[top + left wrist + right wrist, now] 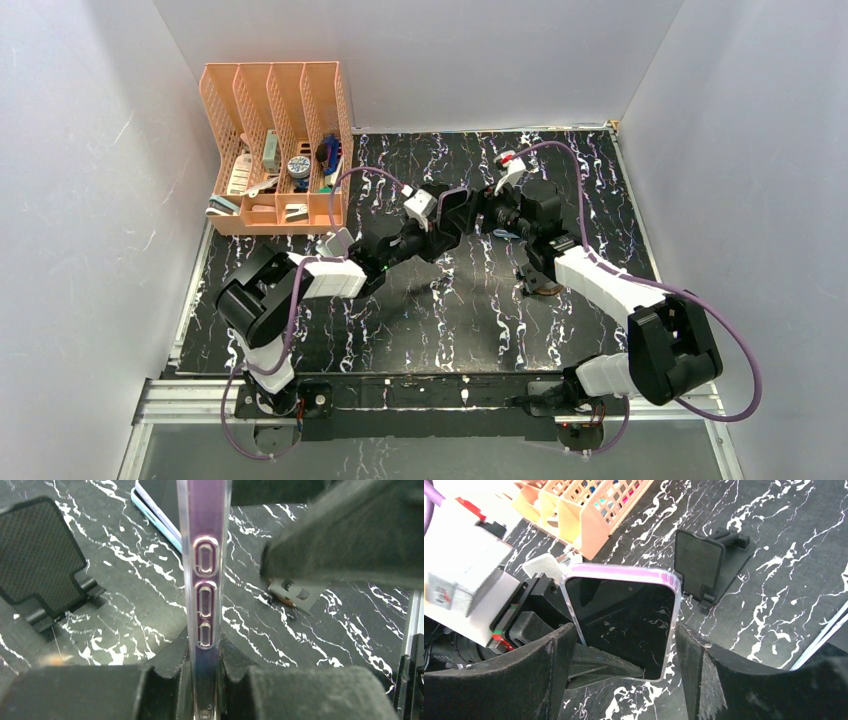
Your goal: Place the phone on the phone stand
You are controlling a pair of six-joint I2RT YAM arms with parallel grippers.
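- Grips the phone [621,605], in a clear purple-edged case, with the left gripper [202,662]: jaws fully closed across its thin side near 1 end.
- Carries it up off the worktop [140,605], between the 2 arms and apart from the phone stand [701,562].
- Brackets the phone's 2 long edges with the right gripper [624,630], jaws wide; cannot tell whether pressing or only flanking.
- Looks like a handover between the arms, with the carry to the stand to come.
- Check that the left grip is firm before spreading the right jaws.
- Draw the right arm straight back, without twisting the phone.
- Expect leverage from an end grip, so move slowly.
- Approach the stand from its front and seat the lower edge in the lip.
- Lean the back on the mesh plate and release only once rested.
- Steer past the teal-edged flat device [155,515] lying on the worktop.
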